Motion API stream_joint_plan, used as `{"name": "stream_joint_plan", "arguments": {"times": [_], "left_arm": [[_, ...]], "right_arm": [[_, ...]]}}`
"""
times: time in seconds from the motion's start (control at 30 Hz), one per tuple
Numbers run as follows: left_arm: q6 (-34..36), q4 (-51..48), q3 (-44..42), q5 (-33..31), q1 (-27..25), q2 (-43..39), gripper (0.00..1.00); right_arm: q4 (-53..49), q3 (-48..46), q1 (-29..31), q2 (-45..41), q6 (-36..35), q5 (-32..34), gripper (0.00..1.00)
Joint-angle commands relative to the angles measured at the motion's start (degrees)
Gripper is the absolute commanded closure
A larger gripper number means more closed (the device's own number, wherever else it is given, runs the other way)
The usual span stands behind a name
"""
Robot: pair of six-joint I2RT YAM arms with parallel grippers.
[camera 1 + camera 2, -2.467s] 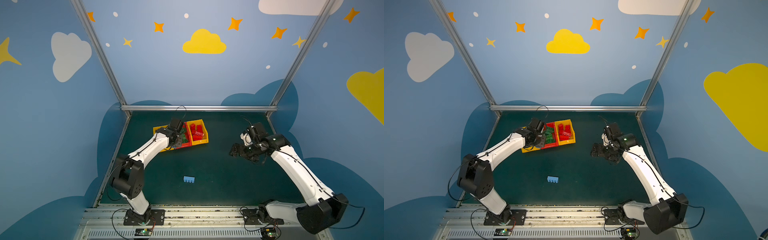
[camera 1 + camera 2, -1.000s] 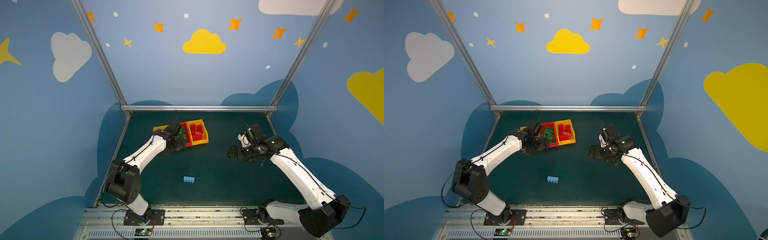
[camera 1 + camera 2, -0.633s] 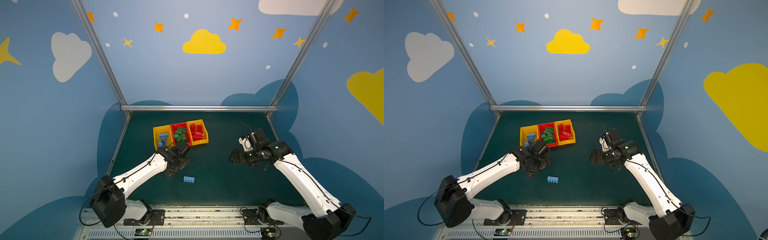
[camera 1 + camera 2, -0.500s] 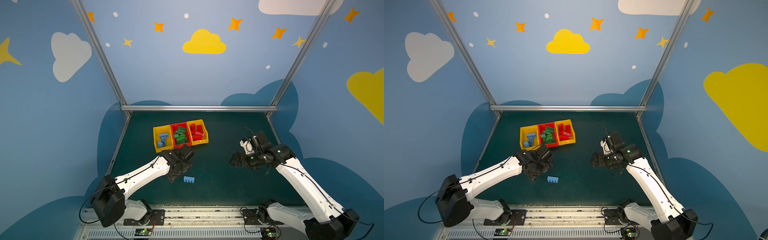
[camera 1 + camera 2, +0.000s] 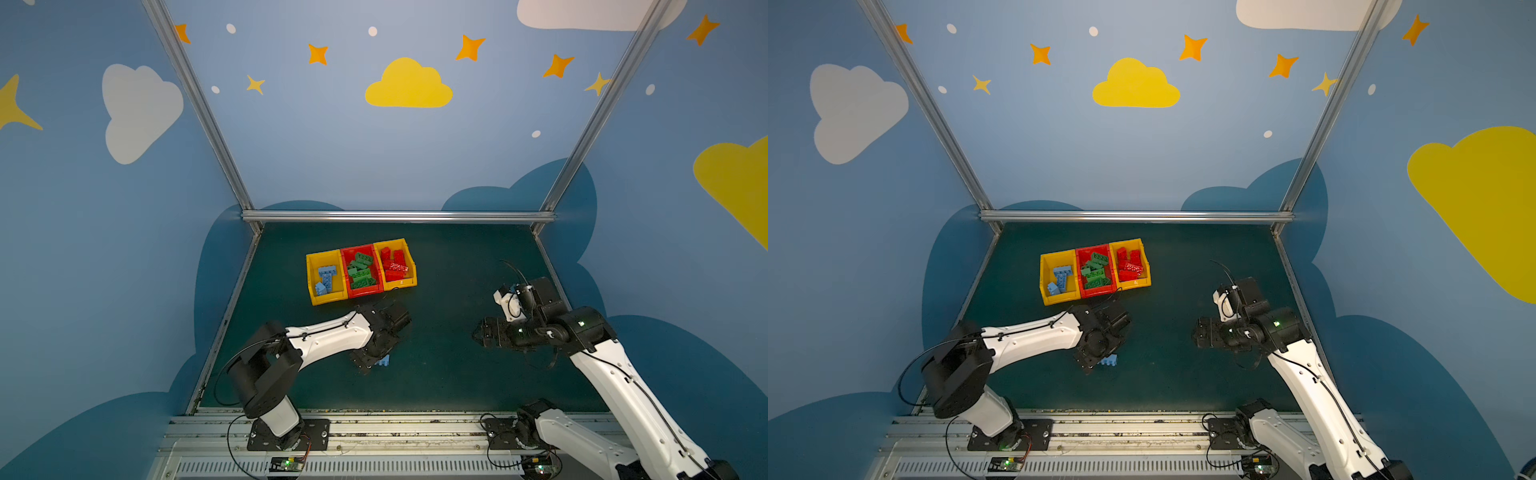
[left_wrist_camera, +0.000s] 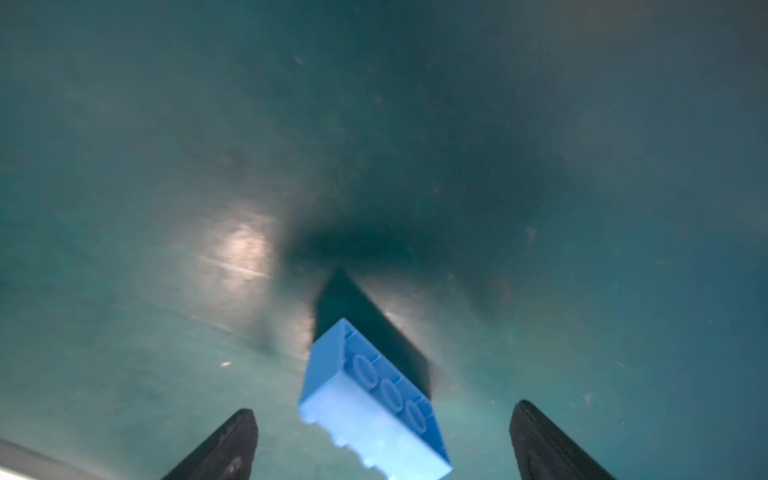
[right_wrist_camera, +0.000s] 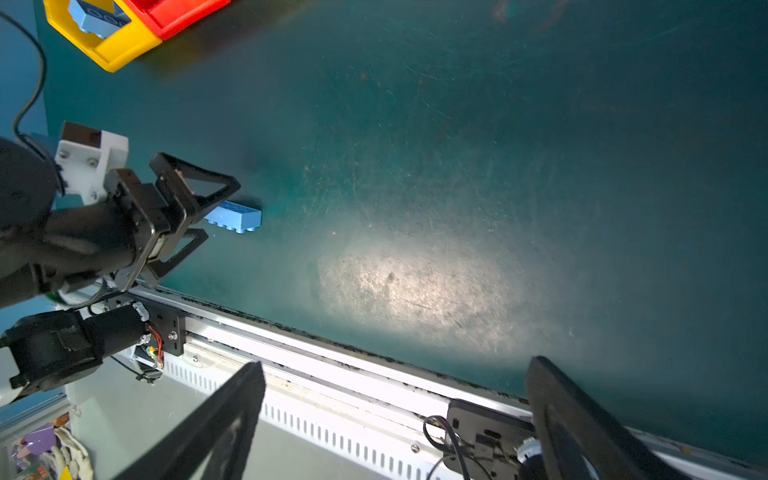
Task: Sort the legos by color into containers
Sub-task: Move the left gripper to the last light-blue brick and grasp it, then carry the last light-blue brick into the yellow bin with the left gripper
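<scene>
One light blue lego (image 5: 385, 361) lies on its side on the green mat near the front middle, its hollow underside showing in the left wrist view (image 6: 374, 415). My left gripper (image 5: 370, 363) is open and low over it, with a finger on either side and neither visibly touching. The containers stand in a row at the back. The left yellow bin (image 5: 309, 270) holds light blue legos (image 5: 326, 278). The red bin (image 5: 357, 248) holds green ones (image 5: 360, 270). The right yellow bin (image 5: 411, 266) holds red ones (image 5: 392, 266). My right gripper (image 5: 478, 332) hangs open and empty at the right.
An aluminium rail (image 7: 332, 345) with cables and both arm bases runs along the mat's front edge. Blue walls and metal frame posts (image 5: 395, 216) close in the back and sides. Bare mat (image 5: 436, 291) separates the two arms.
My left arm has swung from the bins toward the front and come down around the light blue lego. My right arm has drifted slightly frontward, still open.
</scene>
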Motion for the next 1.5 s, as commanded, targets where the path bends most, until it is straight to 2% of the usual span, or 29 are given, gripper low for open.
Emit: {"name": "stream_joint_plan", "arguments": {"times": [0.0, 0.3, 0.4, 0.57, 0.63, 0.8, 1.03, 1.23, 1.47], "left_arm": [[-1.9, 1.18, 0.1, 1.91, 0.09, 1.65, 0.08], [-1.88, 5.27, -2.28, 5.54, 2.55, 2.86, 0.26], [-1.17, 5.35, -2.53, 6.14, 3.64, 2.94, 0.38], [0.98, 5.49, -3.2, 8.21, 5.89, 3.33, 0.72], [3.35, 3.37, -1.62, 7.52, 6.89, 3.11, 0.78], [12.94, -3.98, 5.86, 4.4, 11.69, 1.77, 0.8], [27.21, -9.9, 17.87, 0.76, 26.51, 0.09, 0.79], [37.05, -10.91, 29.83, 0.35, 37.46, 7.81, 0.78], [43.29, -12.53, 41.76, 3.36, 42.62, 19.71, 0.76]], "right_arm": [[-2.75, -0.04, -0.65, -1.35, -1.14, 1.48, 0.04], [-2.78, -0.32, -1.56, -1.83, -0.25, 1.1, 0.04], [-2.34, -0.17, -1.67, -1.19, 0.01, 0.83, 0.04], [-0.91, 0.37, -1.8, 0.64, 0.76, 0.62, 0.04], [-0.19, 0.81, -1.8, 1.56, 0.96, 0.35, 0.04], [1.73, 2.56, -1.89, 4.98, 1.16, -0.09, 0.04], [4.28, 7.6, -1.87, 11.88, 2.2, -0.26, 0.04], [5.6, 12.09, -1.74, 17.93, 4.02, -0.71, 0.04], [6.06, 16.59, -1.45, 22.87, 6.71, 0.64, 0.04]]}}
